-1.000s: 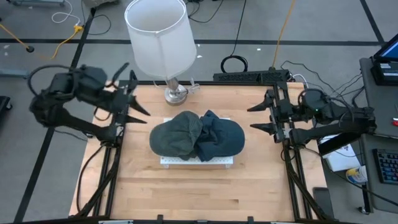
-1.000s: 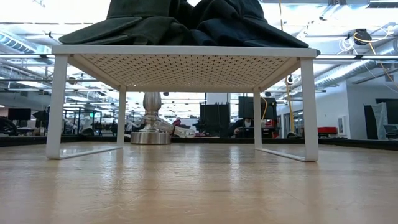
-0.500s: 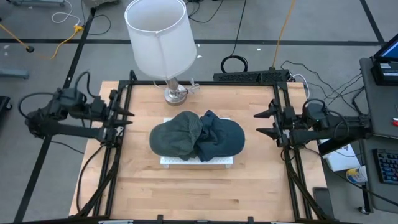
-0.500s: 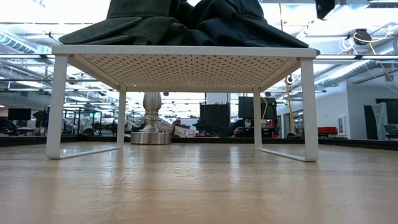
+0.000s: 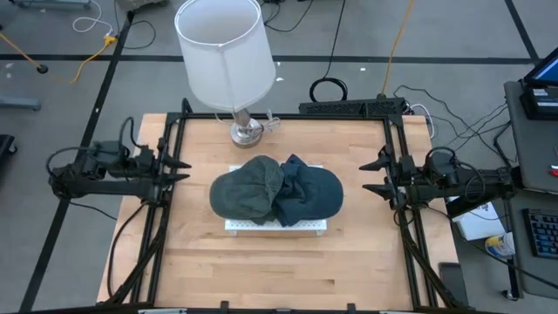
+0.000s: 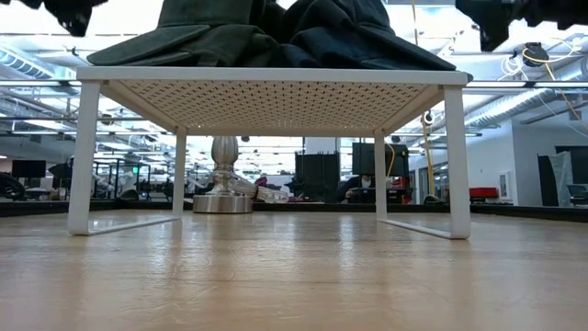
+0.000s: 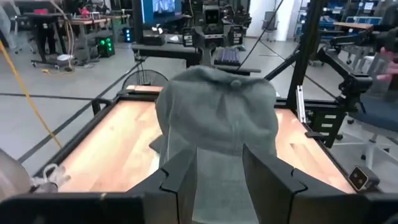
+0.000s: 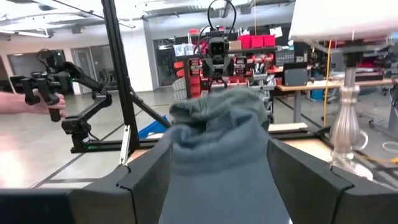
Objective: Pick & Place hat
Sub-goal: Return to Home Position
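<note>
Robotics lab/workshop: grey floor w/ loose cables point(image 5: 331, 87), desks w/ monitors point(image 7: 165, 7), shelves of red bins point(image 8: 249, 42), exposed ceiling ducts point(image 6: 542, 97), keyboard point(image 5: 540, 231) beside the framed wood table point(image 5: 279, 262).

Dark caps point(image 6: 211, 37) heaped on white shelf point(image 6: 266, 74); lamp base point(image 6: 223, 198) behind, between legs.

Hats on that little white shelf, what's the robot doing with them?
Nothing is being held right now. The dark caps lie piled on the white shelf in the middle of the table, by a lamp. The left gripper and right gripper hang open at the table's two side edges, pointing at the pile, clear of it.
</note>
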`<control>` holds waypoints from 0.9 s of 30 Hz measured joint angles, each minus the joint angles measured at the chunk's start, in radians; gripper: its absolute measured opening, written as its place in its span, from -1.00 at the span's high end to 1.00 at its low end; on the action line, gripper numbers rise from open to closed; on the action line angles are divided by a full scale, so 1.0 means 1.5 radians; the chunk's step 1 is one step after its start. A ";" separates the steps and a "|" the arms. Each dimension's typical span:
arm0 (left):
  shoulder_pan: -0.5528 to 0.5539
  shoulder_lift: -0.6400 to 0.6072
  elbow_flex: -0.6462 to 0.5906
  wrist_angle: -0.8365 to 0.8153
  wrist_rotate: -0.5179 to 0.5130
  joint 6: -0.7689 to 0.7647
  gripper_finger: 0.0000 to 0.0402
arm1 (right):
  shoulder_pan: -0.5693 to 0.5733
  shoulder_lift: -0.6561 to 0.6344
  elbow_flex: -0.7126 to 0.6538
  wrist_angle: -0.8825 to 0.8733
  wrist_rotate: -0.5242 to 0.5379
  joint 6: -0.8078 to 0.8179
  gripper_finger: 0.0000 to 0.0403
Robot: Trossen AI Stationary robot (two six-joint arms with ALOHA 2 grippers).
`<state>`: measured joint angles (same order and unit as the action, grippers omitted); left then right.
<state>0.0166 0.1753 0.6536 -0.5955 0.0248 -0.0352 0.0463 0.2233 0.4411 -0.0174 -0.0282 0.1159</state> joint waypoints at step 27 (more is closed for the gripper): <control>0.000 -0.114 -0.179 0.100 0.012 0.008 0.16 | 0.000 -0.098 -0.262 0.265 -0.015 0.063 -0.26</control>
<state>0.0166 0.0048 0.3849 -0.4449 0.0421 -0.0225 0.0467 0.0765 0.0483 0.3804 -0.0506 0.2110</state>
